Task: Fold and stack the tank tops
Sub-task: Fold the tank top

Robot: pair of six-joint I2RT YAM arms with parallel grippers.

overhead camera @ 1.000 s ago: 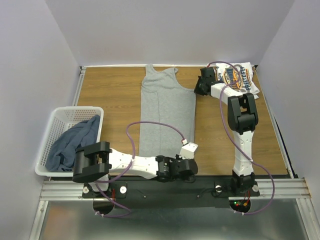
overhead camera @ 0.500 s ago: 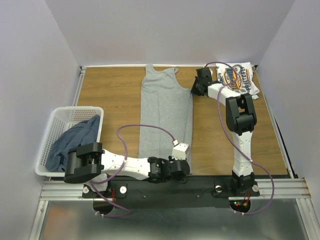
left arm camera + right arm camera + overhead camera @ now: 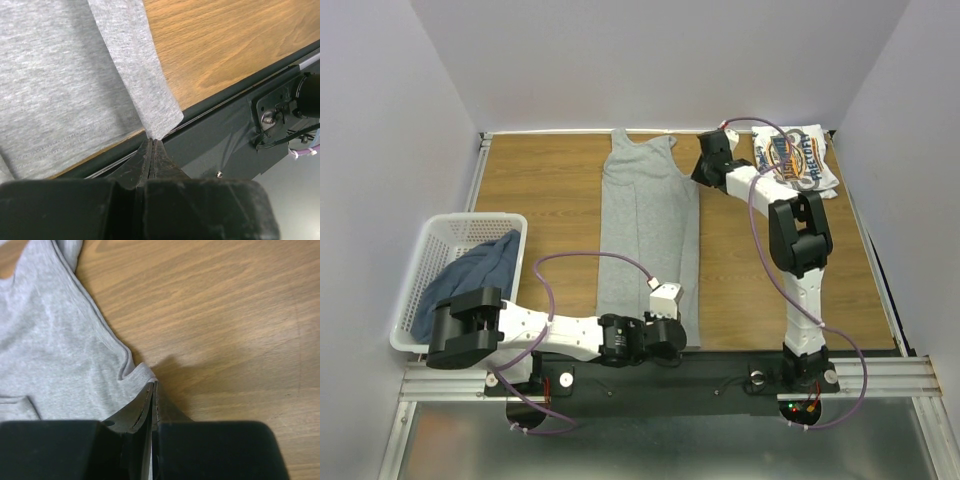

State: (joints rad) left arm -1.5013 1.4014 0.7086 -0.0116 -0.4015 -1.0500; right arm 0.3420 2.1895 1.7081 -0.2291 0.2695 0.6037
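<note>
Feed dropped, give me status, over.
Left end effector shut on grey tank top hem corner. Right end effector shut on its side edge. Printed top lies apart.

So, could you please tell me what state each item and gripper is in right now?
grey tank top: laid out lengthwise, partly folded.
white printed tank top: folded, logo up.
dark blue tank top: crumpled, unfolded.
basket: upright, holding the dark blue top.
left gripper: shut on the grey top's hem corner.
right gripper: shut on its armhole edge.
</note>
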